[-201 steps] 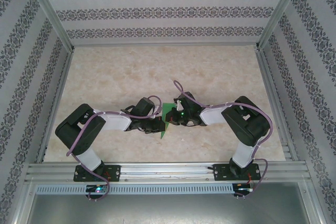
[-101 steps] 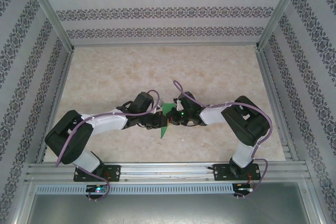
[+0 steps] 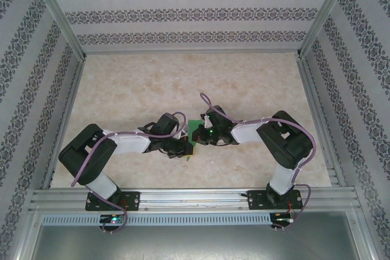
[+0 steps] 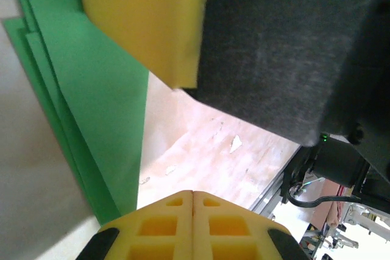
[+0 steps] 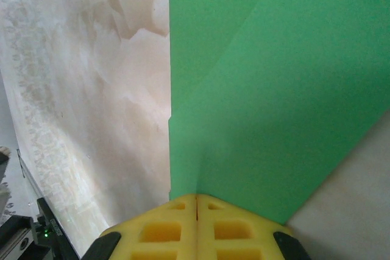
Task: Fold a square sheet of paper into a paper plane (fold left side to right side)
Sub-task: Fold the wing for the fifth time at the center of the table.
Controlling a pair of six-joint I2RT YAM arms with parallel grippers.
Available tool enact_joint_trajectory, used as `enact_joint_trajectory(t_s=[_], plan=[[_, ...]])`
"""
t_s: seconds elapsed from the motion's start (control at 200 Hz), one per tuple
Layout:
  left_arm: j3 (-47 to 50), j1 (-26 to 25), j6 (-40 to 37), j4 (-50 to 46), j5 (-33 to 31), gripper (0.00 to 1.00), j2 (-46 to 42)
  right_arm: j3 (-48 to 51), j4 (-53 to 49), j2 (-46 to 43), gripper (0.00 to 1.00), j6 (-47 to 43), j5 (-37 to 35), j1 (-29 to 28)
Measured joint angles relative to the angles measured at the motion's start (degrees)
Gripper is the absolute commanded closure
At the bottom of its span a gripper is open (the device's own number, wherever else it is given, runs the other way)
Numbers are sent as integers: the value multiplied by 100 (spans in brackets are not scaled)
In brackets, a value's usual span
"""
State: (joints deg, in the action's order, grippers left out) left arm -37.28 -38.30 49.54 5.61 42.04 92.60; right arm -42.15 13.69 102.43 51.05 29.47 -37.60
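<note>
The green sheet of paper [image 3: 194, 130] lies folded in layers on the table between the two grippers, which cover most of it, so I cannot tell whether it has the shape of a paper plane. My left gripper [image 3: 185, 146] is shut, its tips [image 4: 193, 193] empty and just right of the paper's layered edge [image 4: 97, 108]. My right gripper [image 3: 202, 136] is shut too, its tips [image 5: 196, 196] resting on the near edge of the paper [image 5: 274, 89]. One right finger [image 4: 146, 22] presses on the paper in the left wrist view.
The beige marbled table [image 3: 183, 83] stretches behind the arms, with patterned walls on three sides. An aluminium rail [image 3: 195, 198] carrying both arm bases runs along the near edge.
The left arm's elbow swung out to the left and came part of the way back. Its gripper finished shutting and now covers the paper just above its lower point. The right arm stayed still.
</note>
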Motion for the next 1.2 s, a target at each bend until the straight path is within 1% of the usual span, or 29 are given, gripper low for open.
enact_joint_trajectory(t_s=[0.32, 1.199], plan=[[127, -2, 24, 144, -11, 97, 133, -57, -107, 11, 100, -48, 0, 0], [334, -26, 26, 363, -52, 98, 155, -201, -356, 59, 100, -199, 39, 35]])
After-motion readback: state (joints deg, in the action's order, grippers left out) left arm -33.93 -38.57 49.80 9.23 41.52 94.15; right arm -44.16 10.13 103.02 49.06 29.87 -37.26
